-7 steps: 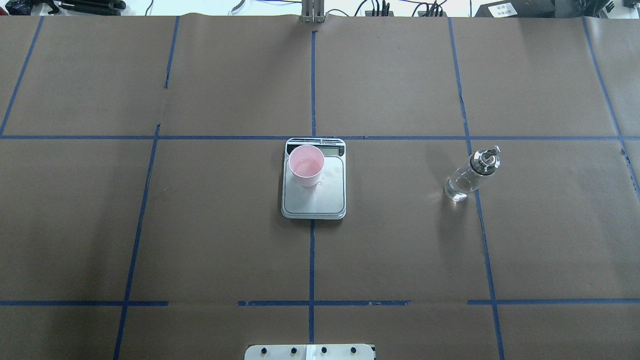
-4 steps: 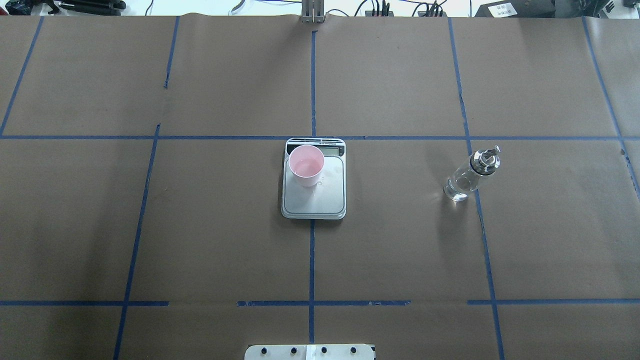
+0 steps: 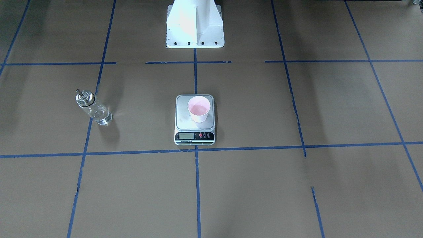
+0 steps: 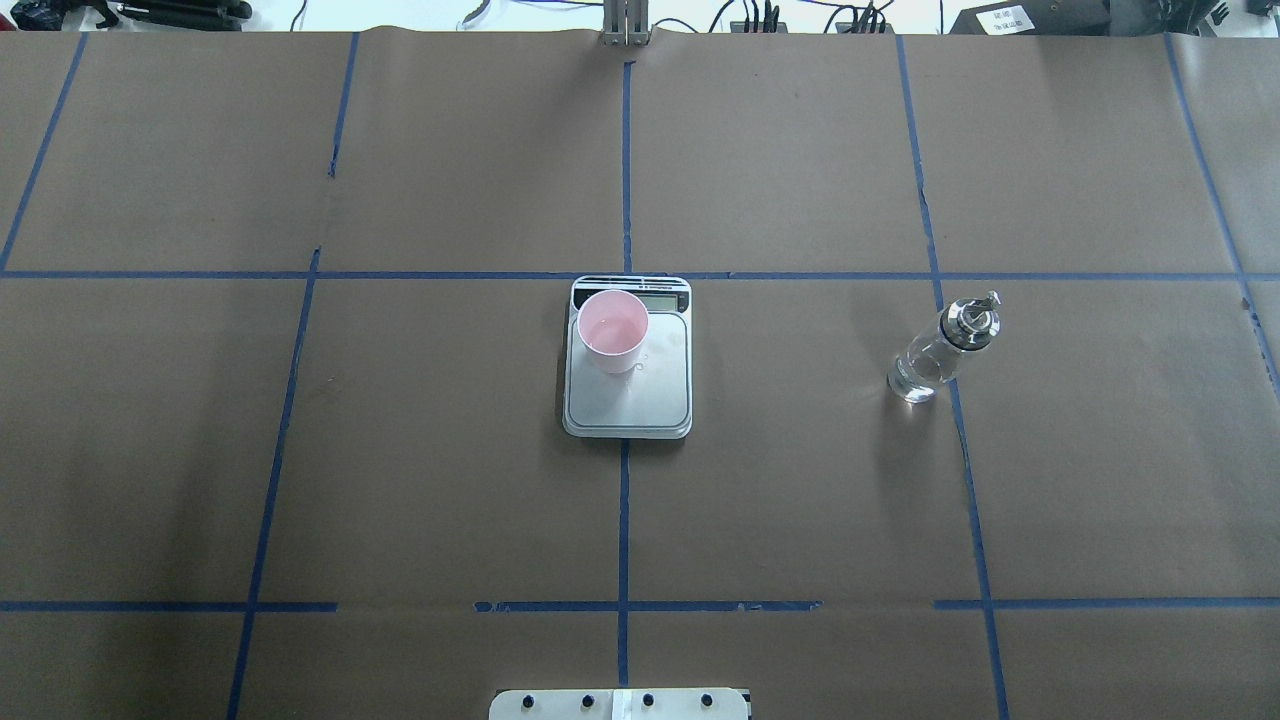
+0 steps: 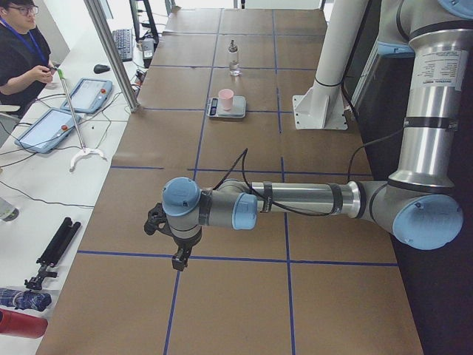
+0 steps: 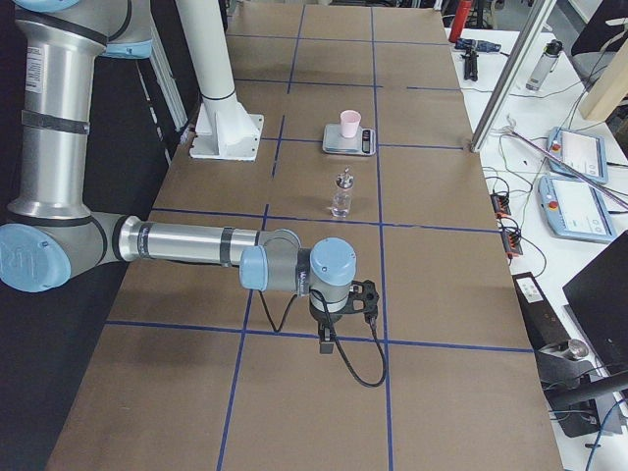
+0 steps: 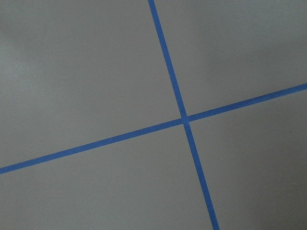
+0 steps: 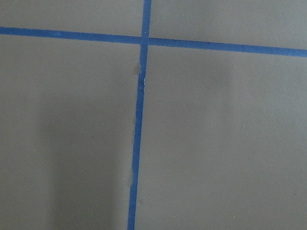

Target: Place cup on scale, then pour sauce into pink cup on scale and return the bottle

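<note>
cup (image 4: pixel 612 331) on scale (image 4: pixel 627 398); bottle (image 4: pixel 935 352) apart

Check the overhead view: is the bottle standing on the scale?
No, the bottle stands well apart from the scale, which carries only the cup.

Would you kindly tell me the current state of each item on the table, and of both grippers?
cup: upright on the scale.
scale: flat on the table, carrying the cup; display unreadable.
bottle: upright on the table, capped, apart from the scale, unheld.
left gripper: over bare table, far from the scale; open or shut unclear.
right gripper: over bare table, short of the bottle; open or shut unclear.
</note>
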Controlling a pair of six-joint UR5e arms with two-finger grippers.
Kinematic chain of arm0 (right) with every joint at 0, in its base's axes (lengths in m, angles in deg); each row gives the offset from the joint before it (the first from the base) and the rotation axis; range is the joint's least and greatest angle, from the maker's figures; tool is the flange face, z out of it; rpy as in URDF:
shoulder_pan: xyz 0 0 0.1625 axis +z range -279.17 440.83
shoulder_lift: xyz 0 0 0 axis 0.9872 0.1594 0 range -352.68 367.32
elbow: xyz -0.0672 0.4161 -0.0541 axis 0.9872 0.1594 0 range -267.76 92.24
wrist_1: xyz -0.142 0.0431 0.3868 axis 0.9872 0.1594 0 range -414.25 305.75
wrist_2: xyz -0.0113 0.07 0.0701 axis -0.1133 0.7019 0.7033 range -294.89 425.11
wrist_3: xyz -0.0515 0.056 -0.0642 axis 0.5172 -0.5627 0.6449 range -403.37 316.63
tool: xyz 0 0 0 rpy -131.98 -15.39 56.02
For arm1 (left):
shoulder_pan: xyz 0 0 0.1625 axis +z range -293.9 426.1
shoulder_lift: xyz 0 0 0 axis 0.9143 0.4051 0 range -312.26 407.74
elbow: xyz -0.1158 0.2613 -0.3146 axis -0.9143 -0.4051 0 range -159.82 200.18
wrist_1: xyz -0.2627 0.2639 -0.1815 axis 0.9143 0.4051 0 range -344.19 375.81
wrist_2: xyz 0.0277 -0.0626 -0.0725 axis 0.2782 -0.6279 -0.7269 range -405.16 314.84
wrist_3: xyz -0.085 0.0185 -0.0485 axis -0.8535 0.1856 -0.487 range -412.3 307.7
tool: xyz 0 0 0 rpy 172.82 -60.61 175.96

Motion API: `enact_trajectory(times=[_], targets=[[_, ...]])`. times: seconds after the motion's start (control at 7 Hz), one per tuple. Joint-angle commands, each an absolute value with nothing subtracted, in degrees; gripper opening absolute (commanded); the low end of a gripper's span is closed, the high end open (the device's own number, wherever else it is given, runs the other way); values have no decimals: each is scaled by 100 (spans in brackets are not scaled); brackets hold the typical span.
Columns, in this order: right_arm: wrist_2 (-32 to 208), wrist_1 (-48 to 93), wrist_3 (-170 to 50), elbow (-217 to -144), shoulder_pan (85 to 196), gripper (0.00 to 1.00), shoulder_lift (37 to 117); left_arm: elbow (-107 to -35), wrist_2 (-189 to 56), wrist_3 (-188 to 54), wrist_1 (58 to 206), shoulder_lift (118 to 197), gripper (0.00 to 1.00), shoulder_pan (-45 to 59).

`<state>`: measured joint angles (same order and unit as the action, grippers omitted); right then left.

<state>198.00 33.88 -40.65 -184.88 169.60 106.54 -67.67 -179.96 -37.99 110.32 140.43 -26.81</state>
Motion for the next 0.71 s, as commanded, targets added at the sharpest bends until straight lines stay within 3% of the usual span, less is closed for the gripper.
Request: enact_trajectory(times=[0.0,0.57], targets=[[19800,3390,-4064,-18488,16960,100,10655,-6745,-17938,-3824,11020,14047,100,-2662],[19800,3382,-4073,-18488,16951,100,10655,-6798,-17937,-3798,11029,14038,100,-2680]])
